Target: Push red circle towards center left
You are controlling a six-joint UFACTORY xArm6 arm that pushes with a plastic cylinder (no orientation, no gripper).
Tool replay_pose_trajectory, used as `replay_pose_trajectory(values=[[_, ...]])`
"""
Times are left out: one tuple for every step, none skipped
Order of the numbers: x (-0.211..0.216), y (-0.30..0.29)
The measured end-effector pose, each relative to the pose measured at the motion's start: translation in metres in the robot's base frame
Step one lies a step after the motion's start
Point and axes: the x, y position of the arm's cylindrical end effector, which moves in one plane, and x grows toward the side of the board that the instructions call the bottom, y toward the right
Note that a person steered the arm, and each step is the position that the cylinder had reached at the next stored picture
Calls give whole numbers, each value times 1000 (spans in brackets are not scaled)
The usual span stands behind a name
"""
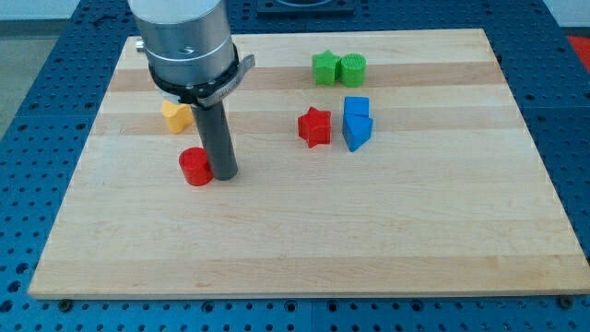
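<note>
Currently, you are in the pushing step. The rod's lower end, my tip (pixel 224 175), stands on the bench (pixel 304 249) directly to the right of the red circle (pixel 195 167), touching it or very nearly so; the exact contact cannot be resolved. This arm carries no hand, so there is nothing to spread, press together or pinch; the rod alone does the work.

Locate the red circle in the left half of the bench, about midway between the far and near edges, with bare wood between it and the left edge. It appears to be close to the centre-left zone already, though not yet at the edge.

Note the neighbouring blocks. An orange block (pixel 175 115), its shape partly hidden by the arm housing, lies just beyond the red circle on the far side, clear of it. The red star (pixel 314 127), the blue cube (pixel 357 108) and the blue wedge-shaped block (pixel 357 133) sit near the middle, well apart from the tip. The green star (pixel 324 67) and the green cylinder (pixel 352 67) stand side by side towards the far edge.

For the next move, drive the tip straight to the left, keeping it centred behind the circle. An off-centre push is likely to make the round block slip past the rod. Avoid any drift towards the far side, which could bring the circle against the orange block.
</note>
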Motion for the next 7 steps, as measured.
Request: replay_pose_trajectory(values=[[0,-5],[0,-15],[0,-23],[0,-30],[0,-33],[0,-34],[0,-34]])
